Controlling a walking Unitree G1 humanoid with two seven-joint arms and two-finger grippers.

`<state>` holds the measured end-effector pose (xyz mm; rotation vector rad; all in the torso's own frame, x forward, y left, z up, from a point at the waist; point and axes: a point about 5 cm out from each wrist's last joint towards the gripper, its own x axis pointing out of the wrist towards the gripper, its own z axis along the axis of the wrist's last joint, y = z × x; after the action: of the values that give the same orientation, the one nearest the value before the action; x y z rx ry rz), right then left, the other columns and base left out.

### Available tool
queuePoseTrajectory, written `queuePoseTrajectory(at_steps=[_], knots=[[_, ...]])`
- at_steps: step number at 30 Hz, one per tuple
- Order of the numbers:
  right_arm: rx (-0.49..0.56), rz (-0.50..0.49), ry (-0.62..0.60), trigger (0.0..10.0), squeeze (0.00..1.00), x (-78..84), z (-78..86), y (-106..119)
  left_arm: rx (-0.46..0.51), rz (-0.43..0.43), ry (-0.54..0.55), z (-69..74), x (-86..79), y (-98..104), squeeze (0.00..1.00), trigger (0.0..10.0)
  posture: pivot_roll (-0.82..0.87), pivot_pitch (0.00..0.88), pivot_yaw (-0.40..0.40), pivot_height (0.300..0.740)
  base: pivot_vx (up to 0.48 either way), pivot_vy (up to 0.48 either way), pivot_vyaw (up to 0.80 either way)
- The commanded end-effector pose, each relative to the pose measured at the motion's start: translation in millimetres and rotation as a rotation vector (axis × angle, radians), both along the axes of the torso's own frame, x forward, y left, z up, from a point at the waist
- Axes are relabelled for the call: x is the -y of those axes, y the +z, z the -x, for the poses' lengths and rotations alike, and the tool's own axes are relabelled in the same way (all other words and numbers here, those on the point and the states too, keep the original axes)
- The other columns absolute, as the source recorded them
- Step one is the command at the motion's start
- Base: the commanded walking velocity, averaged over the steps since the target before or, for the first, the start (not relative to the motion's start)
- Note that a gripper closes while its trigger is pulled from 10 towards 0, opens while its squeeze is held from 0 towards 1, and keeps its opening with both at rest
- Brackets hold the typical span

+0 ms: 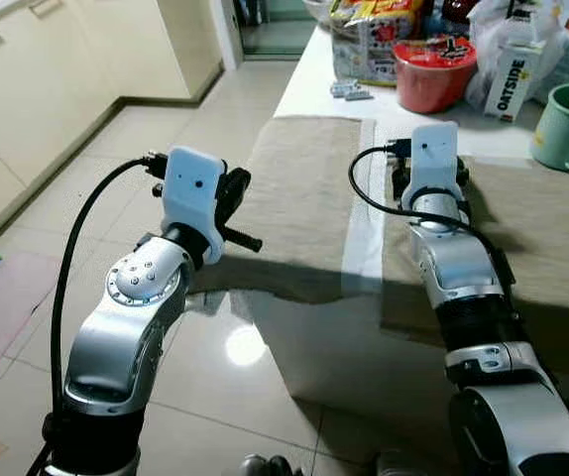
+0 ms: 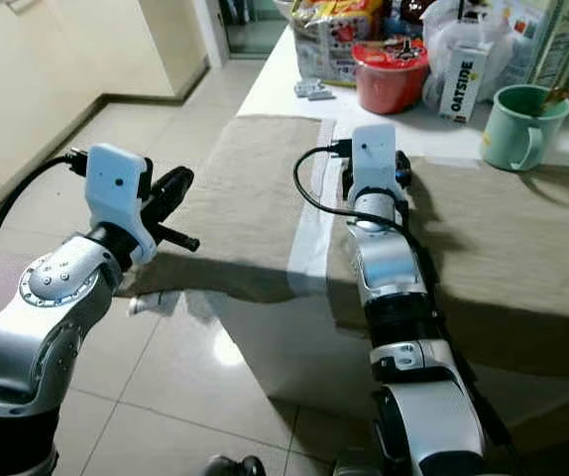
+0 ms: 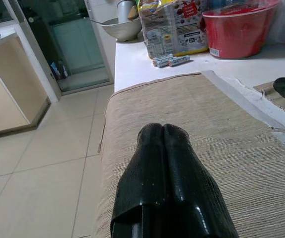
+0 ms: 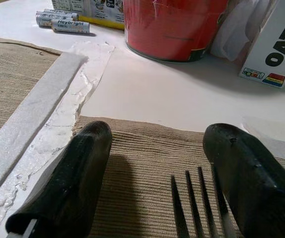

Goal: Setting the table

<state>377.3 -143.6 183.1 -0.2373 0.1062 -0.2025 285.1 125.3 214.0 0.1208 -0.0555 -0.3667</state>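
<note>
The right pincer [image 4: 155,173] is spread over the placemat [image 4: 147,148]. The fork [image 4: 197,203] lies between its fingers, tines forward. The left pincer [image 3: 165,144] is pressed together.

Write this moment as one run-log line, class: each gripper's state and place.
left gripper: shut, above left placemat | right gripper: open, over right placemat | fork: between its fingers

Head views overlook table [image 1: 314,89], wrist views skim placemats [image 3: 192,124]

White carton [image 1: 513,74] reads "OATSIDE" — batteries [image 4: 63,22] read "Heybright"
</note>
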Motion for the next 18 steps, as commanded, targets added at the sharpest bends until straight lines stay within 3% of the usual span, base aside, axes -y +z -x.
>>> queuePoseTrajectory(at_steps=[1, 12, 13, 18], knots=[[-0.205, -0.037, -0.019, 10.0, 0.0, 2.9, 10.7, -49.3, 0.013, -0.01, 0.013, 1.8, -3.9, 4.3, 0.0, 10.0, -0.16, 0.11, 0.177, 0.74, 0.0, 0.0, 0.0], [-0.217, -0.027, -0.026, 10.0, 0.0, 2.2, 13.0, -54.7, 0.013, -0.012, 0.011, 1.8, -3.9, 4.0, 0.0, 10.0, -0.16, 0.105, 0.177, 0.74, 0.0, 0.0, 0.0], [-0.209, -0.026, -0.027, 0.0, 0.0, 2.6, 12.9, -54.6, 0.014, -0.012, 0.011, 1.7, -3.8, 4.1, 0.0, 10.0, -0.16, 0.103, 0.176, 0.74, 0.0, 0.0, 0.0], [-0.2, -0.031, -0.025, 0.0, 0.0, 2.0, 13.4, -54.4, 0.018, -0.013, 0.011, 1.5, -4.1, 5.2, 0.0, 10.0, -0.16, 0.103, 0.176, 0.74, 0.0, 0.0, 0.0]])
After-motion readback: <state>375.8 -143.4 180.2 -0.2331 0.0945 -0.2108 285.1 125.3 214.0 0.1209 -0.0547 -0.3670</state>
